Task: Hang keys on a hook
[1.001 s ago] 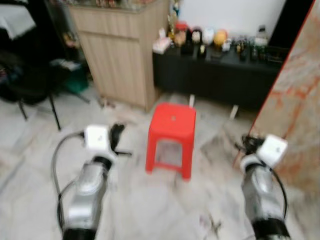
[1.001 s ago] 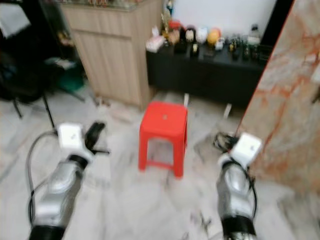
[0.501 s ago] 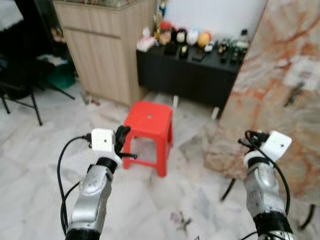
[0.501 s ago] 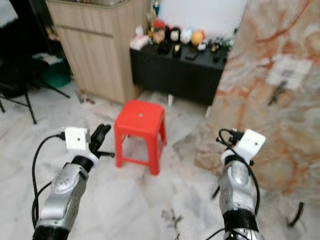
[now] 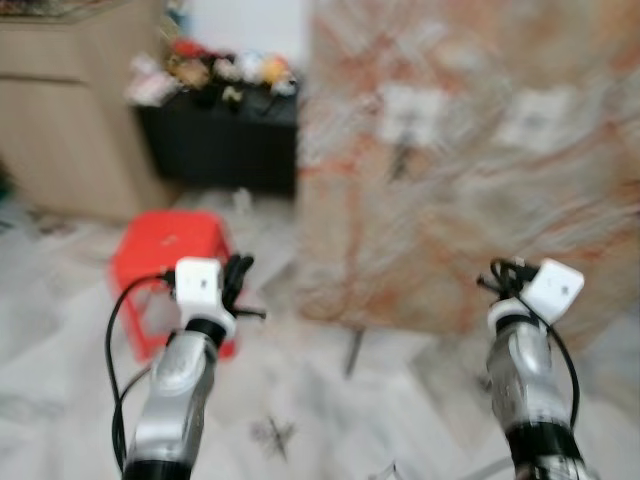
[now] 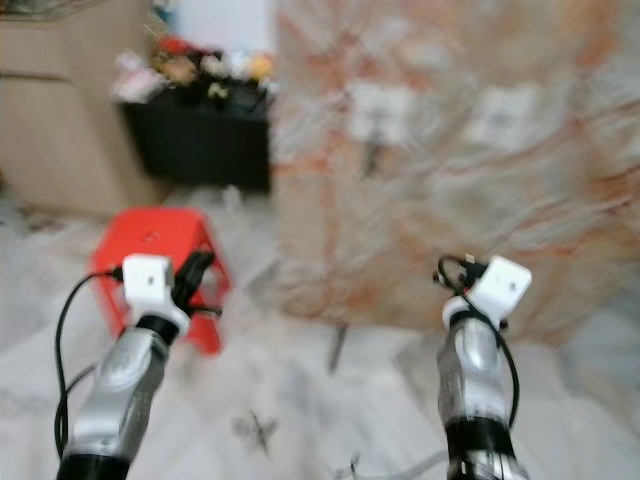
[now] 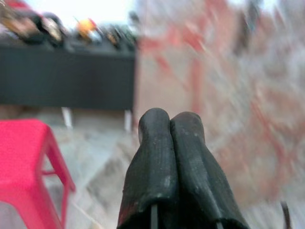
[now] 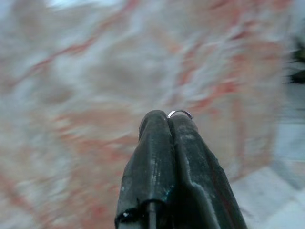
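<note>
Thin silver metal key ring [image 8: 179, 113] is peeking out at the right hand's [image 8: 169, 125] clenched fingertips | left hand [image 7: 170, 125] is clenched, holding nothing | marbled orange-white panel [image 5: 450, 160] is facing both.

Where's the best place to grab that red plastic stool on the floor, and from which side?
Probably take the red plastic stool by its seat rim, coming from above: it stands upright on splayed legs, so the flat seat's edge is the handiest thin lip.
</note>
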Motion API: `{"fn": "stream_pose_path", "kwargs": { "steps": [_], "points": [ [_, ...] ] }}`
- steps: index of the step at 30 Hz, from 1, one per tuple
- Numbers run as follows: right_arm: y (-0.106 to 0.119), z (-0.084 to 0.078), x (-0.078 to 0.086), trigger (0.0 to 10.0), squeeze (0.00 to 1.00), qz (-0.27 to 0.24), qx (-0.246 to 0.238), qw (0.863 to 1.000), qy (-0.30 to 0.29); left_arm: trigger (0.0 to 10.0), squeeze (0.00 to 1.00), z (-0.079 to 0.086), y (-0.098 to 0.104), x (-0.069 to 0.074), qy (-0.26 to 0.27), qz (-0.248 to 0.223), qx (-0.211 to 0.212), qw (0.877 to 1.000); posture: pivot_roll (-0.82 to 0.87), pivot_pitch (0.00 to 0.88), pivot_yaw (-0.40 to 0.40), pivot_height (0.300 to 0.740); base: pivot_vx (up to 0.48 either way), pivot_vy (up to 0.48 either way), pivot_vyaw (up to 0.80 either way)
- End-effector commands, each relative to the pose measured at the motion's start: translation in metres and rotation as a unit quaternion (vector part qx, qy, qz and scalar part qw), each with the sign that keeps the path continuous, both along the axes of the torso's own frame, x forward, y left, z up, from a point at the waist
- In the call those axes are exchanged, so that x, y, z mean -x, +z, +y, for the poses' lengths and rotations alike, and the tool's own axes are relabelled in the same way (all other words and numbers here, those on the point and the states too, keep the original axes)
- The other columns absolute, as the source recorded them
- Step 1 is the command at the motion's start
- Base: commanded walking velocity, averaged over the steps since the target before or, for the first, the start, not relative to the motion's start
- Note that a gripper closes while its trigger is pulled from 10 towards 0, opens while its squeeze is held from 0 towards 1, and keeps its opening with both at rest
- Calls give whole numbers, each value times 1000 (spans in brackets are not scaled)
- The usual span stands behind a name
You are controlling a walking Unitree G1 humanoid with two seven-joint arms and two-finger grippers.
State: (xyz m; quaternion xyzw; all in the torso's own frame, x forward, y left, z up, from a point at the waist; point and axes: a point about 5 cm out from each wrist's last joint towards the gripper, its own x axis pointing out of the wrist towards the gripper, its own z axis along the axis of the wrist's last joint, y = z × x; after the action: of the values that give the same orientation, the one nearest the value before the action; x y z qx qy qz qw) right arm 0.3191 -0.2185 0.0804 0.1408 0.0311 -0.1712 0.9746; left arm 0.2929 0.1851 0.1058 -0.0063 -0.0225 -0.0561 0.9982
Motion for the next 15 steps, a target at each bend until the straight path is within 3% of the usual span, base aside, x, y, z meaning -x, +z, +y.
{"fn": "stream_pose_path", "kwargs": {
  "steps": [1,4,6,7,9,15],
  "points": [
    [4,-3,-2,10000,0,-5,8,1000,-5,10000,0,16,-15,4,21,25,-8,999,-34,0,-20,740,0,-356,-800],
    [4,-4,-2,10000,0,-5,9,1000,-6,10000,0,33,-39,12,37,73,-34,996,-31,0,-16,740,0,-359,-800],
    [4,-4,-2,10000,0,-6,10,1000,-7,10000,0,35,-42,13,39,79,-35,996,-32,0,-15,740,0,-356,-800],
    [4,-4,-3,10000,0,-7,9,1000,-8,10000,0,46,-62,21,52,121,-47,990,-35,0,-14,740,0,-345,-800],
    [5,-4,-3,10000,0,-8,9,1000,-8,10000,0,55,-82,32,64,168,-61,982,-33,0,-13,740,0,-291,-800],
    [7,-3,-4,10000,0,-15,18,1000,-5,10000,0,61,-114,52,81,250,-65,963,-35,0,-13,740,0,-42,-620]
  ]
}}
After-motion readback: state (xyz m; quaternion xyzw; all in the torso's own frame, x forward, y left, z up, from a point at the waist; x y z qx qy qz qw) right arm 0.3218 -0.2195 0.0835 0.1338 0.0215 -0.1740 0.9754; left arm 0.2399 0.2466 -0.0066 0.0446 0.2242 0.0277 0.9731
